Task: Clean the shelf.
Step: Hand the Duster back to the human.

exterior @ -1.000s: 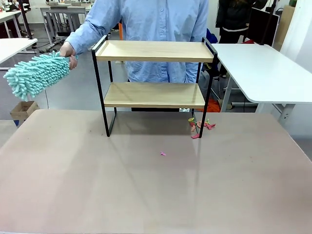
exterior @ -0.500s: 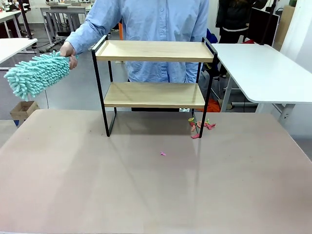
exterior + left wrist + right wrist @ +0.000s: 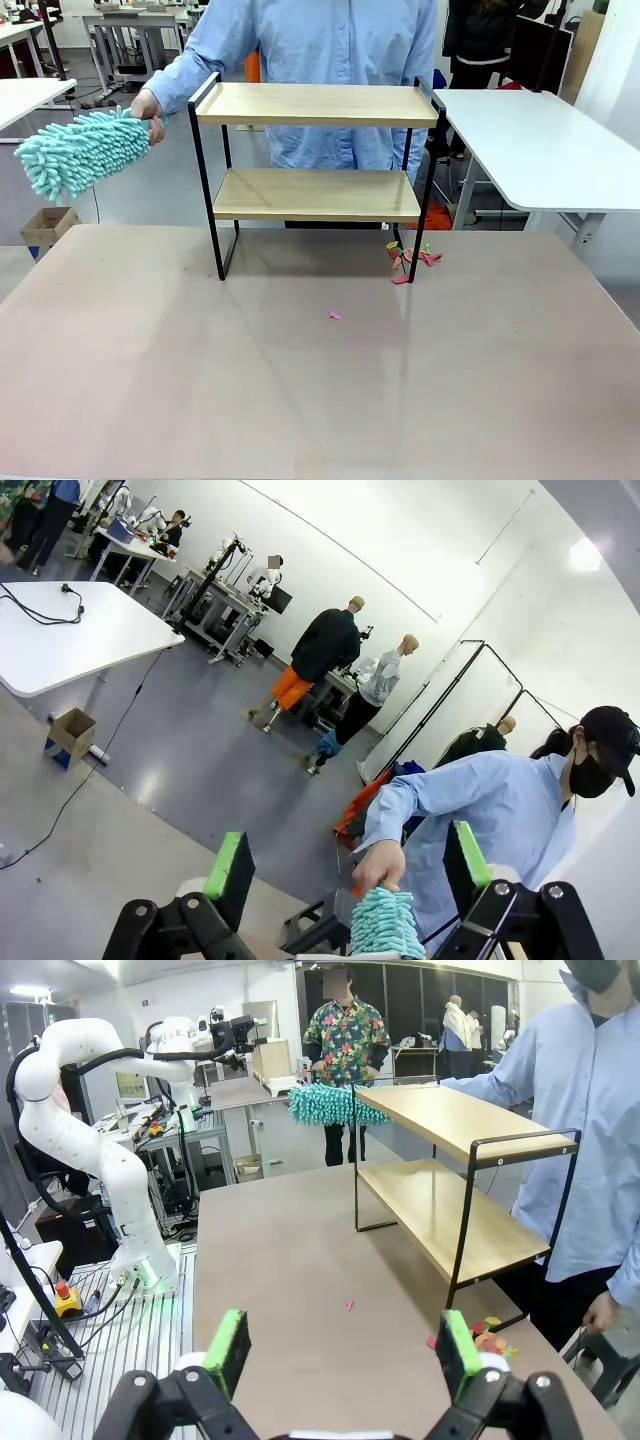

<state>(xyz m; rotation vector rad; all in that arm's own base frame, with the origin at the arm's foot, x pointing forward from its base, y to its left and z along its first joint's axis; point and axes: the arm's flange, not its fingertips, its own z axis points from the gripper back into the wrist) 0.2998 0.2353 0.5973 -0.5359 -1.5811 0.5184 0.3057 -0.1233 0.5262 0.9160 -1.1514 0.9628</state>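
The shelf [image 3: 315, 165] stands at the table's far middle, its two light wooden boards bare in the black frame; the right wrist view shows the shelf [image 3: 450, 1120] from its end. A person behind it holds a teal fluffy duster [image 3: 80, 150] in one hand [image 3: 150, 103], out to the left of the top board and off it. My left gripper [image 3: 348, 865] is open, looking at that duster [image 3: 385, 925] and the hand. My right gripper [image 3: 343, 1352] is open too, above the table with nothing between its fingers.
Pink and green paper scraps [image 3: 410, 257] lie on the table by the shelf's right front leg, and one small pink scrap [image 3: 335, 315] lies nearer me. A white table [image 3: 540, 150] stands at the right. My left arm [image 3: 90, 1110] rises at the table's near left side.
The person's hand has brought the duster slightly closer to the shelf's left end. Both grippers stay open.
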